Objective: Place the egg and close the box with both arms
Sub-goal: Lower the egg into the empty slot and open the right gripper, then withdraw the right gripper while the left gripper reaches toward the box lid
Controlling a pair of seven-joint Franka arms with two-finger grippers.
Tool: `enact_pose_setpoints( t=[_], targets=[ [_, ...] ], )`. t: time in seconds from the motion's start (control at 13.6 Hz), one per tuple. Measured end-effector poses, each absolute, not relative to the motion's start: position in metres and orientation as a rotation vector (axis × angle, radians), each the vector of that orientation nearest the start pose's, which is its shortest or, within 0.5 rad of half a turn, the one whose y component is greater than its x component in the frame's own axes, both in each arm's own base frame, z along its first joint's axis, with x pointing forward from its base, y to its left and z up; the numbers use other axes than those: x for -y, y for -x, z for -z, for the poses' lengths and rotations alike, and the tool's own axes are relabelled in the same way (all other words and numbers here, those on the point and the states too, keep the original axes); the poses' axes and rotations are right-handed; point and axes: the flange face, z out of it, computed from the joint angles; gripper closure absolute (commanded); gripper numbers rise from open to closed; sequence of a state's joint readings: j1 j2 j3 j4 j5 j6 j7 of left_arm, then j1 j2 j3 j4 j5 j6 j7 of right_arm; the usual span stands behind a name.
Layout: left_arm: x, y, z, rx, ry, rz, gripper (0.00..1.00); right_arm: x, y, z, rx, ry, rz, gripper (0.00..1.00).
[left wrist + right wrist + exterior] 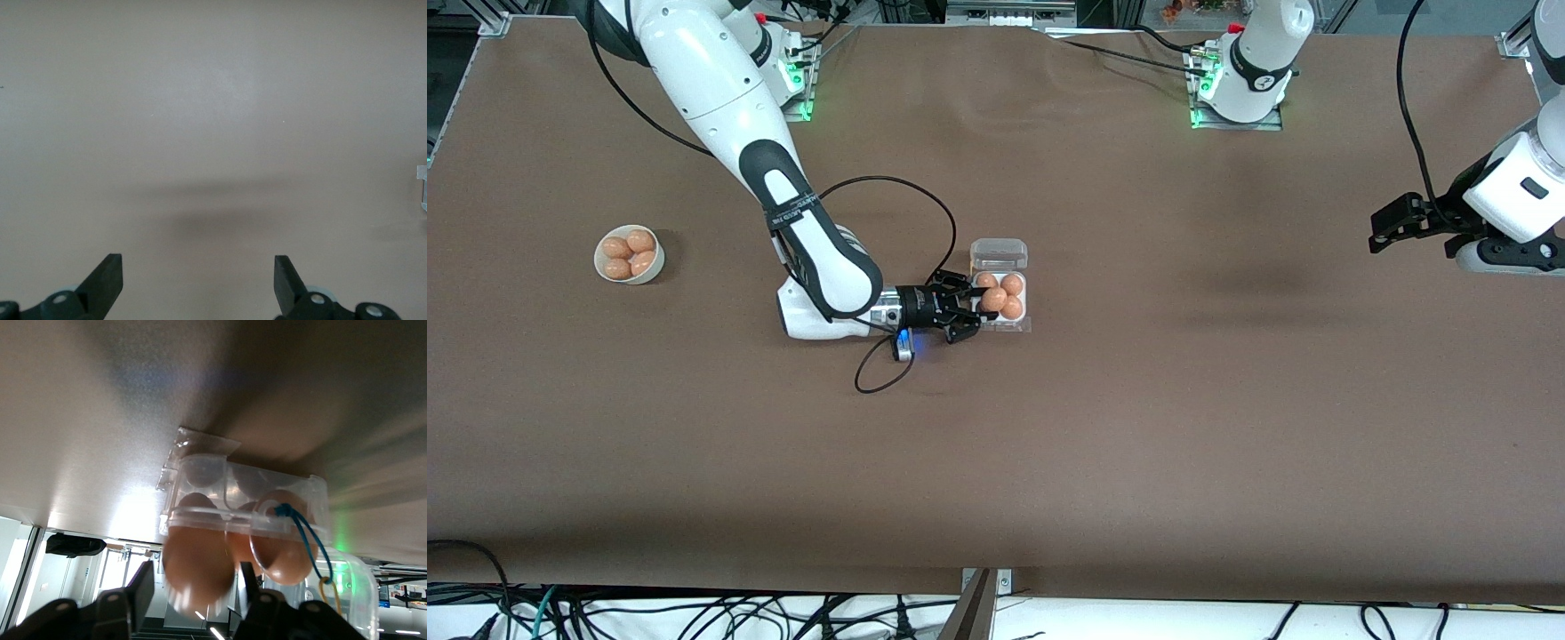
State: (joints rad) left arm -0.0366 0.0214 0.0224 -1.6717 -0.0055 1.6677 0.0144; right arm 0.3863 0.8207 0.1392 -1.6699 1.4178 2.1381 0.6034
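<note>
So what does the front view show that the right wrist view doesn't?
Only the front view shows the bowl of spare eggs toward the right arm's end of the table, and the left gripper, open, waiting over bare table. Only the right wrist view shows a blue cord on the box. Both show the right gripper letting go of the egg at the box, lid open.

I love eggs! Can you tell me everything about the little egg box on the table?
The box is small and square, with a white tray and a clear plastic lid. The lid is hinged open, lying on the side farther from the front camera. Tan eggs fill the tray. A blue cord and a yellow loop hang on its rim in the right wrist view. It sits on the brown table. The right gripper is at the tray, around one egg.
</note>
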Motion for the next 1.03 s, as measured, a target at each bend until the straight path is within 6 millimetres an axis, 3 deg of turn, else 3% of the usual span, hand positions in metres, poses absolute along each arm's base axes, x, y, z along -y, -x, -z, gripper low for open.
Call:
enact_pose_setpoints(
  t=[0.37,0.59,0.81,1.03],
  targets=[
    [0.009,-0.566,-0.573,-0.044,3.146,-0.04,0.0,-0.362,-0.559,-0.134,-1.225,1.777,-1.022,0.0],
    [0.009,-0.566,-0.572,-0.044,3.146,-0.042,0.0,-0.352,-0.574,-0.146,-1.216,1.777,-0.974,0.0],
    [0.01,-0.568,-0.565,-0.047,3.145,-0.063,0.0,-0.327,-0.599,-0.179,-1.162,1.861,-0.867,0.0],
    [0.015,-0.572,-0.556,-0.056,3.156,-0.091,0.02,-0.293,-0.619,-0.224,-1.02,2.145,-0.696,0.0]
  ],
)
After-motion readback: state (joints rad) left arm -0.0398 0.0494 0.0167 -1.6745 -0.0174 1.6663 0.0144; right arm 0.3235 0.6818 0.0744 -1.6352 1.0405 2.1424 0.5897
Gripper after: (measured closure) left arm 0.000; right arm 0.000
